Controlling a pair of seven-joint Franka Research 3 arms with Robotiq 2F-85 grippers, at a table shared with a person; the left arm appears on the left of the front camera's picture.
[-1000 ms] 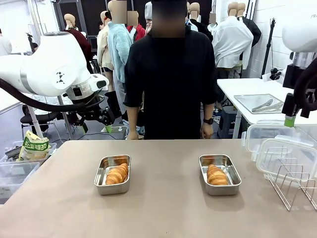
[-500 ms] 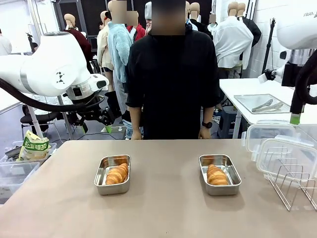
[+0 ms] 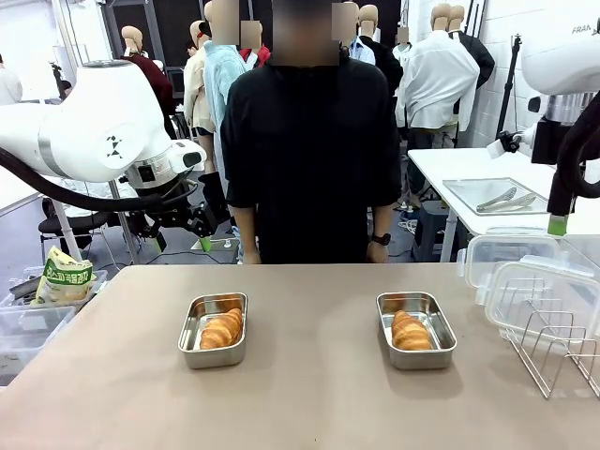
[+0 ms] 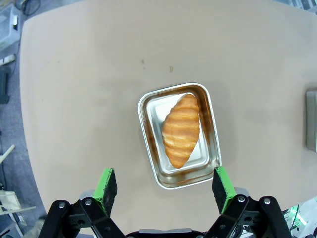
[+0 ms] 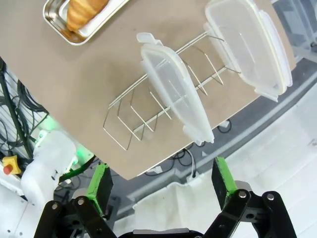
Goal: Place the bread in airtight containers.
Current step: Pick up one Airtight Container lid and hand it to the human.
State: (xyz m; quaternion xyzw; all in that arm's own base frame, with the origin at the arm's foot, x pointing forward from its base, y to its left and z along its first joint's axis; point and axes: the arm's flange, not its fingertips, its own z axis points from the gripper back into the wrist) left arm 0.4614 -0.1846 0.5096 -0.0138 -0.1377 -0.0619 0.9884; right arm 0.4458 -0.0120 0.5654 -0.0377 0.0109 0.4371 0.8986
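Two rectangular stainless-steel pans with rounded corners rest on the table, a smooth, matte beige surface. The left pan and the right pan sit well apart, and each holds one glossy, ridged, golden-brown roll: the left roll and the right roll. Both pans are uncovered. Two clear plastic lids lean in a wire rack at the table's right end. A person in a black top stands at the far edge. The left gripper is spread wide and empty; in its wrist view the left pan lies below, between the green pads. The right gripper is likewise spread and empty, above the rack, apart from the lids.
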